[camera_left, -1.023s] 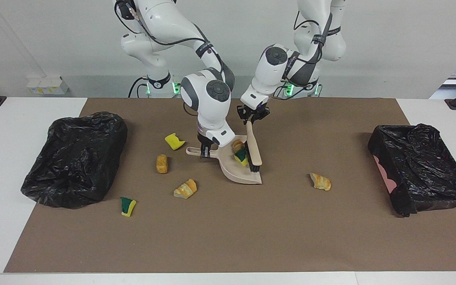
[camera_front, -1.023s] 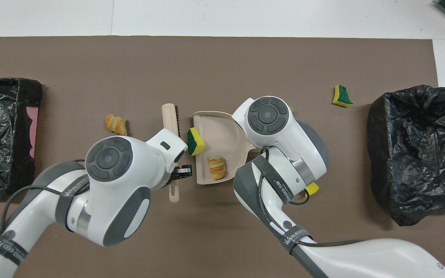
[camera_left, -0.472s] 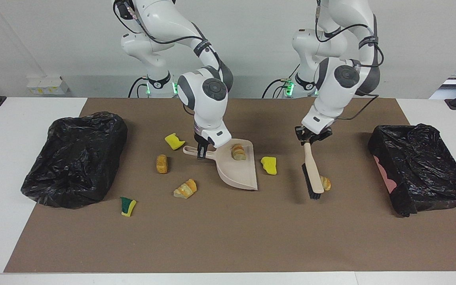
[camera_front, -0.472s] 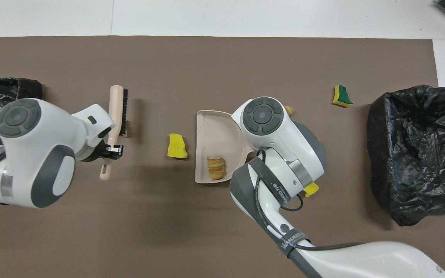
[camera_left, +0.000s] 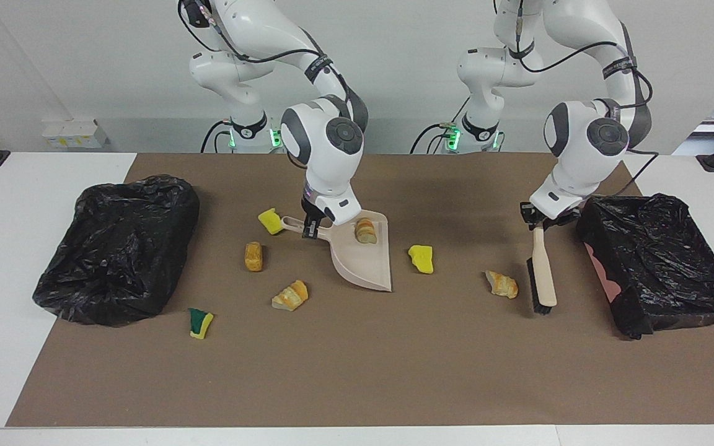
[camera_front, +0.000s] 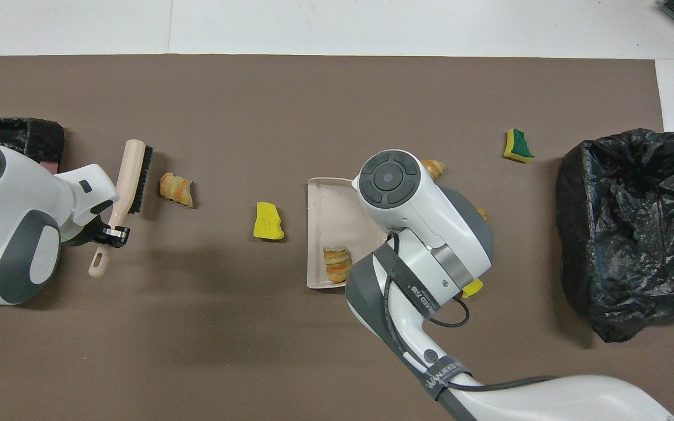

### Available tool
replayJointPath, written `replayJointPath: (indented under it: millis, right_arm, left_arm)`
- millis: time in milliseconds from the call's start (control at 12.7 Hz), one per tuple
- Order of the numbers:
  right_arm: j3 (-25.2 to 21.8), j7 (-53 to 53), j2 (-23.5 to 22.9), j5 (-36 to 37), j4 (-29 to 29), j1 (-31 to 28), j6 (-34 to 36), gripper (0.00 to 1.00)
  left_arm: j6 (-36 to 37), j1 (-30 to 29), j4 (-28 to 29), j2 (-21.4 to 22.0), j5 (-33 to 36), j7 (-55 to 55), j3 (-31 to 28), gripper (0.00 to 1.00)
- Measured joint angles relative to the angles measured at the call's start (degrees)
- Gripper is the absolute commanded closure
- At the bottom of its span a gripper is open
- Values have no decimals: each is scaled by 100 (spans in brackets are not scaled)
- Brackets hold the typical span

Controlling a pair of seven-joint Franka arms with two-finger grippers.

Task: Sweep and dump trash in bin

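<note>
My right gripper is shut on the handle of the beige dustpan, which holds one bread piece; both also show in the overhead view, the dustpan and the bread. My left gripper is shut on the beige brush, bristles down beside a croissant piece at the left arm's end. A yellow sponge lies between dustpan and croissant. Another yellow sponge, a bread bit, a croissant bit and a green-faced sponge lie toward the right arm's end.
A bin lined with a black bag stands at the left arm's end, close to the brush. A second black-bagged bin stands at the right arm's end. A brown mat covers the table.
The yellow sponge left the dustpan and lies on the mat. My left gripper carried the brush past the croissant toward the bin at its end. The dustpan shifted slightly toward the right arm's end.
</note>
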State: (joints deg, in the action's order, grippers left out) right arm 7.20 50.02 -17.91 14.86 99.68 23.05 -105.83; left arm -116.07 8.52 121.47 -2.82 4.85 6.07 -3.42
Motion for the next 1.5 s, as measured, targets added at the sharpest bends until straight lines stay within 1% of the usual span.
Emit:
replayJointPath:
  millis: [157, 236, 551, 787, 1023, 1180, 1338, 1495]
  right_arm:
    - [14, 6, 0, 0, 14, 103, -105, 100]
    - [19, -7, -4, 0, 25, 169, -129, 100]
    - [23, -32, -61, 0, 60, 246, -298, 100]
    - [24, -32, -130, -26, 79, 244, -469, 100]
    - [33, -70, -186, -117, 88, 267, -604, 100]
    - [33, -91, -230, -117, 91, 283, -667, 100]
    - [32, -92, -251, -121, 90, 272, -694, 100]
    - [33, -90, -253, -136, 86, 250, -714, 100]
  left_arm:
    - [0, 73, 146, -22, 11, 0, 92, 100]
    - [0, 207, 212, -5, 12, 0, 110, 100]
    - [4, 1018, 579, 258, -22, -138, 151, 100]
    - [4, 1772, 730, 426, -431, -634, 178, 100]
    - [-3, 2516, 737, 468, -898, -1215, 193, 100]
    - [-64, 2880, 730, 512, -1108, -1625, 195, 100]
    - [-159, 2962, 697, 525, -1196, -1900, 187, 100]
    - [-170, 2937, 631, 523, -1205, -2414, 95, 100]
